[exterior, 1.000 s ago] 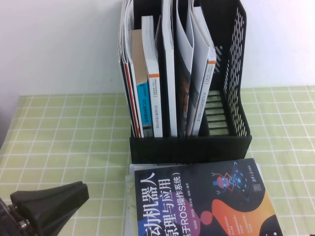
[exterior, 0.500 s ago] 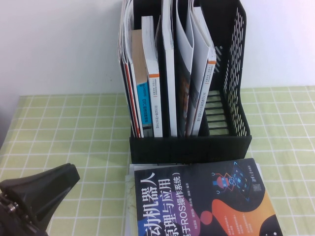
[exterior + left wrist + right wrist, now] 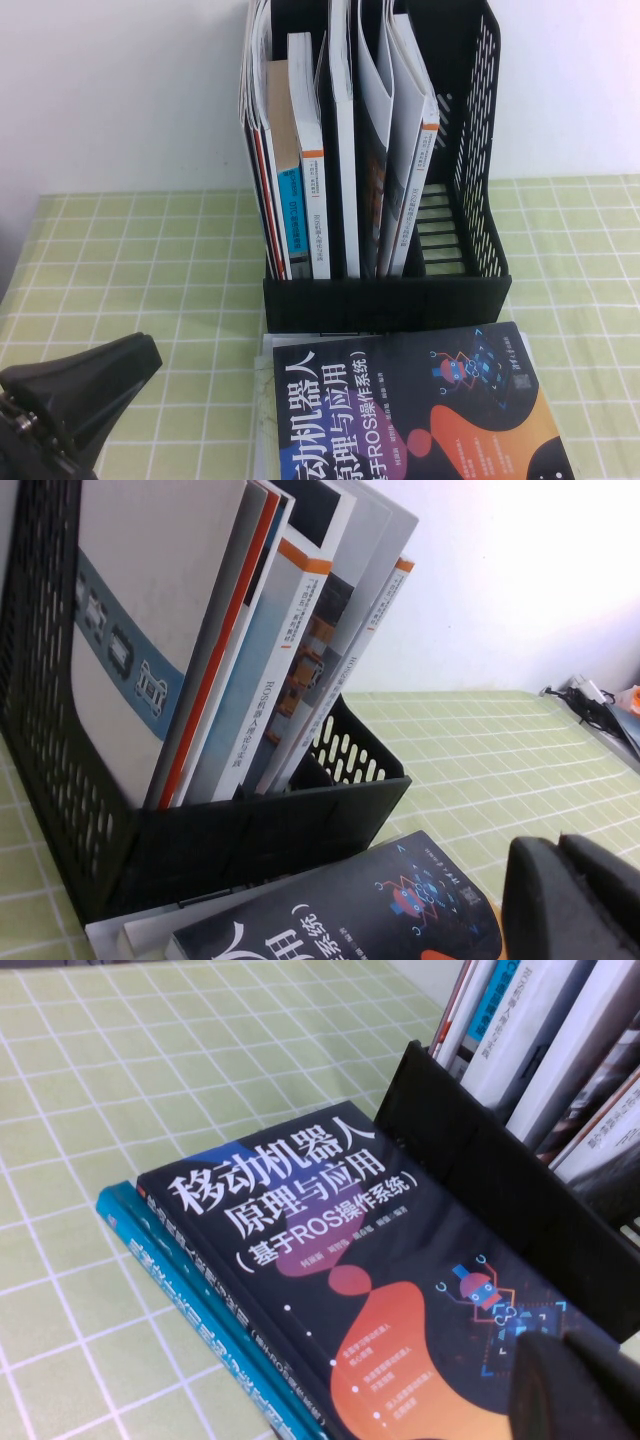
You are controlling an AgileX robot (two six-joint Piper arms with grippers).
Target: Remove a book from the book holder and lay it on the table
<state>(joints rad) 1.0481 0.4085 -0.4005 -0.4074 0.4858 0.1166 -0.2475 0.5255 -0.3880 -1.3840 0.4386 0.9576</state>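
Note:
The black book [image 3: 400,420] with white characters and an orange shape lies flat, cover up, in front of the black book holder [image 3: 385,300]. It rests on other flat books. It also shows in the left wrist view [image 3: 340,910] and the right wrist view [image 3: 330,1250]. My left gripper [image 3: 145,358] is shut and empty, high above the table at the near left, apart from the book; it also shows in the left wrist view [image 3: 560,855]. My right gripper [image 3: 570,1360] is shut and empty, well above the book. It is out of the high view.
The holder [image 3: 250,840] keeps several upright books, among them a pale one with a blue band [image 3: 130,660] and white spines with orange bands [image 3: 313,200]. A teal-edged book [image 3: 140,1230] lies under the black one. The checked table [image 3: 130,260] spreads left and right.
My left gripper has moved slightly up and to the left, away from the book, then stopped. The book and holder have not moved.

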